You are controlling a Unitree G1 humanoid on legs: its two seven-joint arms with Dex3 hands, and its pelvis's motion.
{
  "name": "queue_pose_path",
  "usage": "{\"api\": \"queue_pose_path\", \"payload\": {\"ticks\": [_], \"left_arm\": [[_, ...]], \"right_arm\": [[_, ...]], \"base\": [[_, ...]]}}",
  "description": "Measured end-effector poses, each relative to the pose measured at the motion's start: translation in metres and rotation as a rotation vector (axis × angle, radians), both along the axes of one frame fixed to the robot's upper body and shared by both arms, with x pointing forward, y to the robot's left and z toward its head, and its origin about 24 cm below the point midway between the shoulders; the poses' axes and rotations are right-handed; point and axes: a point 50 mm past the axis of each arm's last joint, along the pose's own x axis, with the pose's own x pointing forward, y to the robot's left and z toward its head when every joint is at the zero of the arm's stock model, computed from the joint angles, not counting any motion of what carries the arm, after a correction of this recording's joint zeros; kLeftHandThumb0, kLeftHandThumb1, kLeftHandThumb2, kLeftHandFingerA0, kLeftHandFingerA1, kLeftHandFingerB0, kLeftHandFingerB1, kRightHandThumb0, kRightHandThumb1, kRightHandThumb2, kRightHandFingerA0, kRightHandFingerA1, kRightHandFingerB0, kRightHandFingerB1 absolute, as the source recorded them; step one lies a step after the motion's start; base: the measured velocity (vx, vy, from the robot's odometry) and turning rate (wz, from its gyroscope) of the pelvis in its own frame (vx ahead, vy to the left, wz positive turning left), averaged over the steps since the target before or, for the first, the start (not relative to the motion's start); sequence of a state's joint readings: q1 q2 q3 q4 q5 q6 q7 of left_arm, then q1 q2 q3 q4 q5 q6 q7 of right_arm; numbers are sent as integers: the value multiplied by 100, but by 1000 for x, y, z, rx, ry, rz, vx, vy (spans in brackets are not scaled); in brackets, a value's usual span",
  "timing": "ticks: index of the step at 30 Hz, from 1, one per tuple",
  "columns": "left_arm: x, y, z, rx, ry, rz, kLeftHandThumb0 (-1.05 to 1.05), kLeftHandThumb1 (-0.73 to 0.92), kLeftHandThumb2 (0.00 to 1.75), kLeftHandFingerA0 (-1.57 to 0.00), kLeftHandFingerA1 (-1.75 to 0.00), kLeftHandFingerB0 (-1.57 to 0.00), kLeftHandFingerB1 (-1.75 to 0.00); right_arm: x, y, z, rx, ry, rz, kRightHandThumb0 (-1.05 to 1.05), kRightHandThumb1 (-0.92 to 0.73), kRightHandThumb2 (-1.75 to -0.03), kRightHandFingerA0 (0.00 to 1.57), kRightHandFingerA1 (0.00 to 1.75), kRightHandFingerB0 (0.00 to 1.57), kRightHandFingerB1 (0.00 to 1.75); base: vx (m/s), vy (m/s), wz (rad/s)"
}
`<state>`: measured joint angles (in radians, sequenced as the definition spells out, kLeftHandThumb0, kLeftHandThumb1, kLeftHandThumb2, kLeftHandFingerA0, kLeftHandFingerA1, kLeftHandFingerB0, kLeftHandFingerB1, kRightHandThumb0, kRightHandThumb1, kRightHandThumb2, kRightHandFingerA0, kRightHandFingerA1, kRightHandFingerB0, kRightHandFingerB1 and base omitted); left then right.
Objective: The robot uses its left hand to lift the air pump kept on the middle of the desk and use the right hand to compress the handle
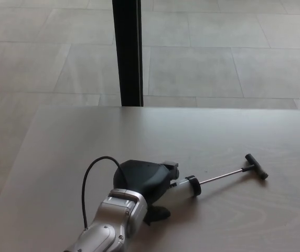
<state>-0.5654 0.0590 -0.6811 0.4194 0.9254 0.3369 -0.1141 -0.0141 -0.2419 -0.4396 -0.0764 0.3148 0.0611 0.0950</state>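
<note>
The left hand grips the clear barrel of the air pump near the desk's front edge. It looks light and stiff (smooth plastic, possibly slippery); the T-handle on its extended rod suits the absent right hand.

Single head view, looking down over desk toward floor.
</note>
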Motion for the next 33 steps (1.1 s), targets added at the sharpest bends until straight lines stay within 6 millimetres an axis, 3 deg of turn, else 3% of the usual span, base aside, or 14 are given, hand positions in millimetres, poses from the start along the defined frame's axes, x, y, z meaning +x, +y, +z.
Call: {"api": "queue_pose_path", "payload": {"ticks": [1, 2, 3, 4, 5, 6, 7, 8, 20, 25, 27, 31, 32, 33], "left_arm": [[1, -1, 1, 8, 2, 5, -70, 49, 84, -64, -81, 0, -44], [1, -2, 2, 13, 3, 12, -70, 49, 84, -64, -81, 0, -44], [2, -3, 3, 18, 5, 18, -59, 63, 59, -75, -105, -5, -44], [2, -3, 4, 25, 8, 27, -59, 63, 59, -75, -105, -5, -44], [3, -4, 4, 31, 13, 37, -48, 65, 60, -76, -131, -7, -48], [3, -4, 3, 38, 19, 47, -32, 62, 63, -71, -152, -7, -49], [3, -4, 2, 48, 27, 55, -25, 59, 65, -72, -164, -36, -69], [3, -3, 1, 55, 34, 64, -19, 58, 64, -65, -167, -48, -63], [6, 2, -4, 137, 64, 174, -20, 58, 65, -65, -152, -39, -59], [7, 5, -4, 187, 56, 203, -22, 63, 70, -62, -154, -48, -75], [7, 7, -5, 198, 49, 215, -18, 68, 71, -76, -163, -60, -90], [3, 14, -9, 202, 18, 226, -21, 75, 74, -78, -159, -54, -78], [2, 16, -10, 197, 7, 230, -23, 77, 79, -72, -169, -58, -98], [0, 19, -11, 183, -4, 237, -24, 85, 77, -74, -171, -60, -102]], "right_arm": [[0, 0, 0, -1, 1, 1, -56, -77, -63, 39, 51, 51, 38], [0, 0, 0, -1, 1, 1, -56, -77, -63, 39, 51, 51, 38], [0, 0, 0, -1, 1, 2, -55, -62, -101, 31, 57, 47, 57], [0, 1, 0, -1, 1, 2, -55, -62, -101, 31, 57, 47, 57], [0, 1, 0, -2, 2, 2, -55, -76, -63, 40, 48, 52, 38], [0, 1, 0, -2, 2, 2, -55, -76, -63, 41, 49, 53, 38], [0, 1, 0, -3, 2, 2, -56, -76, -63, 43, 49, 53, 38], [0, 1, 0, -3, 2, 1, -54, -76, -63, 44, 52, 53, 39], [5, 2, 4, -16, -14, -6, -52, -76, -63, 46, 51, 54, 38], [5, 1, 6, -19, -18, -16, -47, -75, -62, 51, 56, 58, 40], [5, 1, 6, -18, -20, -22, -40, -74, -62, 54, 63, 60, 42], [5, 2, 4, -8, -20, -30, -36, -75, -63, 57, 64, 59, 42], [5, 3, 4, -4, -20, -31, -37, -76, -63, 55, 62, 58, 41], [5, 3, 3, -1, -19, -30, -38, -76, -63, 54, 62, 57, 41]], "base": [[0, 0, 0], [0, 0, 0], [0, 0, 0], [0, 0, 0], [0, 0, 0], [0, 0, 0], [0, 0, 0], [0, 0, 0], [0, 0, 0], [0, 0, 0], [0, 0, 0], [0, 0, 0], [0, 0, 0], [0, 0, 0]]}}
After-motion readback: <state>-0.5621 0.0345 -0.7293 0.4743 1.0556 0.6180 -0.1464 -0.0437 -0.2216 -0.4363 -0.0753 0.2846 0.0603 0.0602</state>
